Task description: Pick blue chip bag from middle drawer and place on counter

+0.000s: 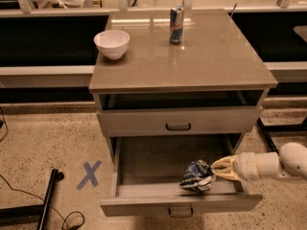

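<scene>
A single camera looks down from high in front of the counter (pixel 211 56), facing the drawer fronts beneath it almost squarely from a middling distance. The whole slab shows in the upper frame. The pulled-out middle drawer (pixel 177 202) sits below the counter, and speckled floor (pixel 43 143) spreads to the counter's left in frame. The gripper (pixel 217 169) reaches in from the right edge, below the counter, beside the blue chip bag (pixel 196 175) in that drawer.

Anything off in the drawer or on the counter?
Only the blue chip bag: crumpled, in the middle drawer, front right, gripper at its right edge. Bowl and can upright on the counter; no spill.
</scene>
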{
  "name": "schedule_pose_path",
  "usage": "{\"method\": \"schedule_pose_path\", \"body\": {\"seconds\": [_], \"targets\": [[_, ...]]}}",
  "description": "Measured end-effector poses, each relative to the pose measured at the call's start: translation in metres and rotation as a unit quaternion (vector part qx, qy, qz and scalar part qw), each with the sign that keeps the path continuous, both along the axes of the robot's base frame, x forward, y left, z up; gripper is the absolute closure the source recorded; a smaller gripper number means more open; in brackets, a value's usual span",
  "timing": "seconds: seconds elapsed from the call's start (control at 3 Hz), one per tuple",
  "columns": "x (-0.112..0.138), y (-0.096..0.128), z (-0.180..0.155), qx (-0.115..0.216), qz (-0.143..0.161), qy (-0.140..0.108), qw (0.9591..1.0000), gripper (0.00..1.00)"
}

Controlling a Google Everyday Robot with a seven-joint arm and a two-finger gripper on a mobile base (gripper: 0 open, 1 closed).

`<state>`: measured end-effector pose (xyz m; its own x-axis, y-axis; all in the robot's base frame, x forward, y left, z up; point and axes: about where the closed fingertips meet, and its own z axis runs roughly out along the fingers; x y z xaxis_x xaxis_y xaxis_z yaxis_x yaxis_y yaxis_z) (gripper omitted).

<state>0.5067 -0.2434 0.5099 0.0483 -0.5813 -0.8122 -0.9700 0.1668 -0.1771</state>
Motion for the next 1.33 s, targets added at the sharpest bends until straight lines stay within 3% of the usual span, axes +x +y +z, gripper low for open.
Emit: {"method": "schedule_pose_path", "body": {"seconds": [0.33,0.67,1.0,1.33], "targets": [[-0.018,-0.006,0.078,0.016,0.038,-0.113,0.9927,1.00],[-0.016,-0.016,0.154,0.011,0.059,-0.199,0.9782,1.00],[-0.005,-0.013,0.224,0.012,0.086,-0.257,0.9625,1.00],[0.031,0.002,0.313,0.000,0.113,-0.283,0.9524,1.00]]}}
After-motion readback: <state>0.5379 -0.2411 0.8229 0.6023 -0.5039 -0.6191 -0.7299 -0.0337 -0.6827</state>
